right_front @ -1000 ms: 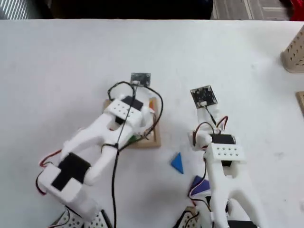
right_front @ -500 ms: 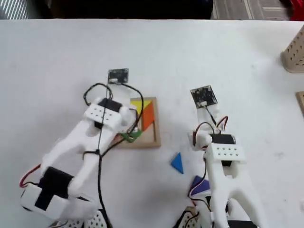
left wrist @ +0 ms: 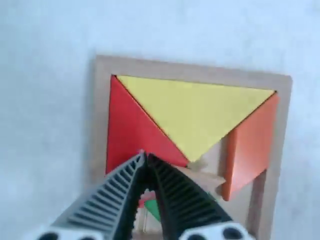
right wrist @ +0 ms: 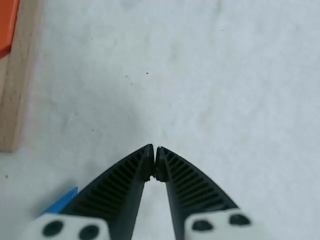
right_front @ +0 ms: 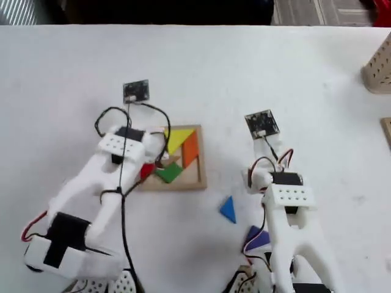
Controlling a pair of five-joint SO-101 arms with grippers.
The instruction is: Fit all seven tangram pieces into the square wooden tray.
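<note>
The square wooden tray is seen lying flat on the white tabletop, between the two arms. Five pieces are laid inside it. A yellow triangle is set with its long edge along one side of the tray. A red triangle is pressed against one of its slanted edges, and an orange piece is placed at the other. A green piece is found in the part of the tray nearest the arms. A small wood-coloured piece is left near the middle of the tray.

The left claw is held over the tray, above the inner corner of the red triangle. Its fingers are brought together at the tips, and nothing is gripped between them.

The right claw is held over bare tabletop just beside the tray's outer edge. Its fingers are likewise closed on nothing.

A blue triangle is left on the tabletop outside the tray, between the tray and the right arm. A purple piece lies close to that arm and is partly covered by it.
</note>
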